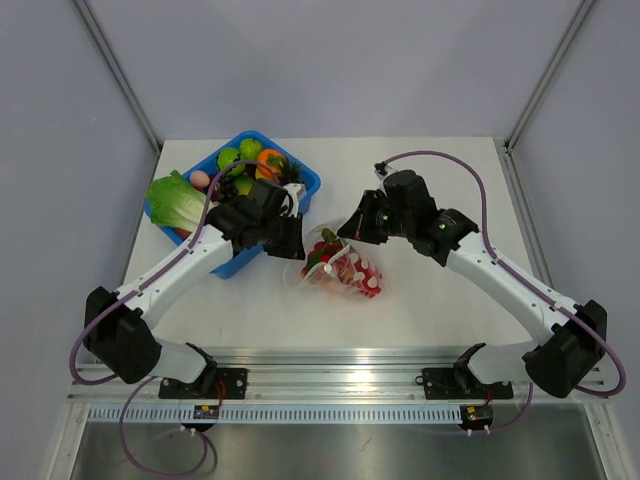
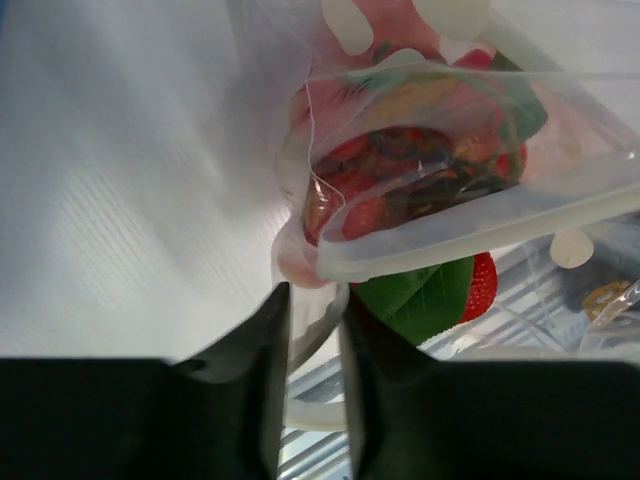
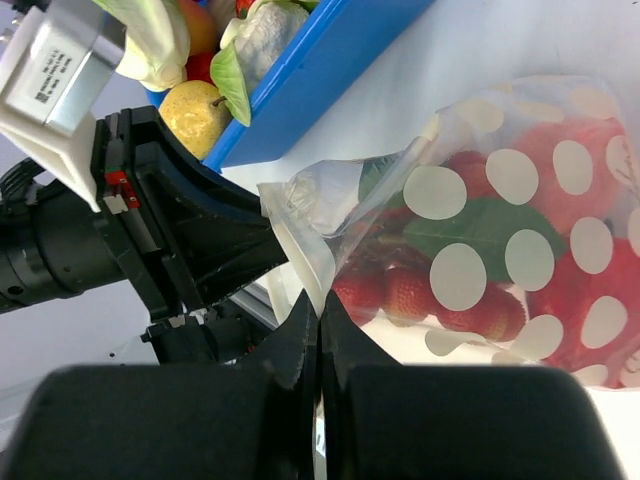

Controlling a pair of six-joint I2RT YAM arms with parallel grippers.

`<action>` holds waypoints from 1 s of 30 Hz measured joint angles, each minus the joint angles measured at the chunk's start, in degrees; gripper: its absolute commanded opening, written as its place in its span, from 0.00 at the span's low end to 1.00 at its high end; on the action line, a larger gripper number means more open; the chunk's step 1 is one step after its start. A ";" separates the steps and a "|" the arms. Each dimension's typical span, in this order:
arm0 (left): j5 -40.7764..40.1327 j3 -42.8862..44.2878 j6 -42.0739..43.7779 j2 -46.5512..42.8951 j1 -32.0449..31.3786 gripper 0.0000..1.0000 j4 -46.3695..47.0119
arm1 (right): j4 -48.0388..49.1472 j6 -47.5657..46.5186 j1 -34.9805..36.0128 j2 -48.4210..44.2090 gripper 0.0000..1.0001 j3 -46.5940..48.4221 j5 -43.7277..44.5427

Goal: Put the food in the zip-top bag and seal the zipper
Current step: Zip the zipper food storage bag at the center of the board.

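pinching zip-top bag, right end effector; left one still closing on it

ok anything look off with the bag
Nothing looks spilled or torn. The zip-top bag lies crumpled on its side, mouth gaping open, food inside, left gripper closing on its rim and right gripper pinching it.

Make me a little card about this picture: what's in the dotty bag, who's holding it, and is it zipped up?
bag: clear zip-top bag with white dots, lying between the two tools
inside: red toy strawberries and a green leaf
zipper: not sealed, mouth open
left tool: closing on the bag's edge
right tool: shut on the bag's edge
blue bin: holds lettuce, limes, an orange
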 measured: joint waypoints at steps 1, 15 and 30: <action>0.24 -0.13 -0.13 0.46 0.00 0.07 0.24 | -0.26 -0.50 -0.17 0.02 0.00 0.04 -0.13; 9.62 9.53 -10.36 2.73 0.46 0.00 4.17 | -14.34 -16.83 -4.17 4.44 0.53 14.95 3.96; 9.55 11.37 -15.34 7.80 3.78 0.00 6.36 | -3.30 -30.38 -4.17 -23.12 0.57 -10.93 6.51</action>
